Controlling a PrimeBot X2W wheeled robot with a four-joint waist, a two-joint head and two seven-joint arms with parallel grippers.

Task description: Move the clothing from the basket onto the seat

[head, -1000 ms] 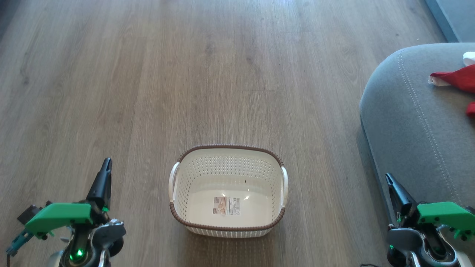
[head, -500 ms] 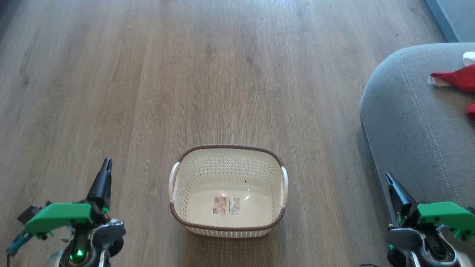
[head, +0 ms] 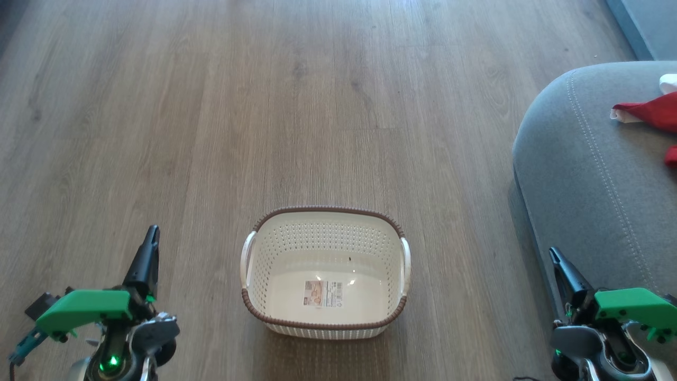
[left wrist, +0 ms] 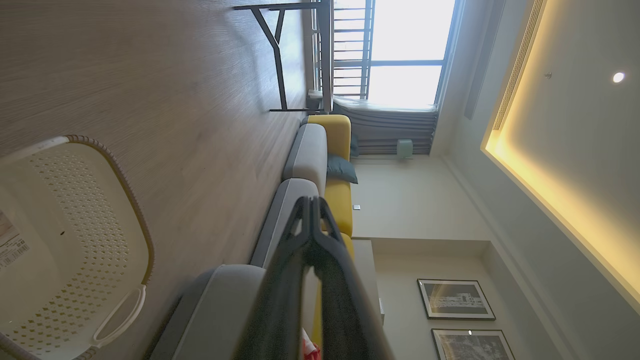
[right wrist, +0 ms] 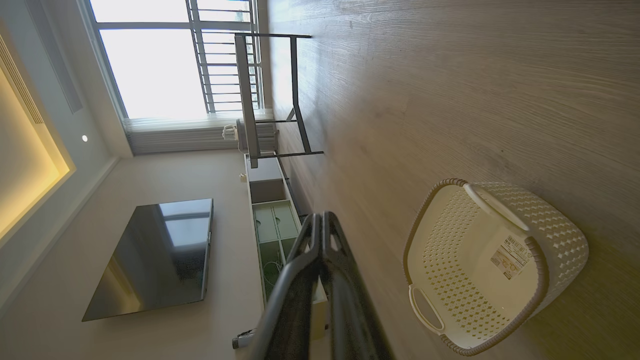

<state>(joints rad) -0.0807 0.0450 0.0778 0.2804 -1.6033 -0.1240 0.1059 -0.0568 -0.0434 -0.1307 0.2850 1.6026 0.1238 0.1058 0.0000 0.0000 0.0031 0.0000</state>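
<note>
1. Wood-plank floor (head: pixel 317 106) carries the basket (head: pixel 325 209), which stands upright and bare inside apart from a label sticker (head: pixel 323 294).
2. The clothing (head: pixel 648 112), red with white trim, lies on the grey seat (head: pixel 582 174) at the right edge of the head view, well apart from the basket.
3. It looks light, limp and unbreakable. A pinch on any raised fold should lift it, though it would drape and trail.
4. The left pincer (head: pixel 152 233) and right pincer (head: pixel 554 255) are both fully closed on nothing, one on either side of the basket.
5. With the basket bare, the task looks unfinished.
</note>
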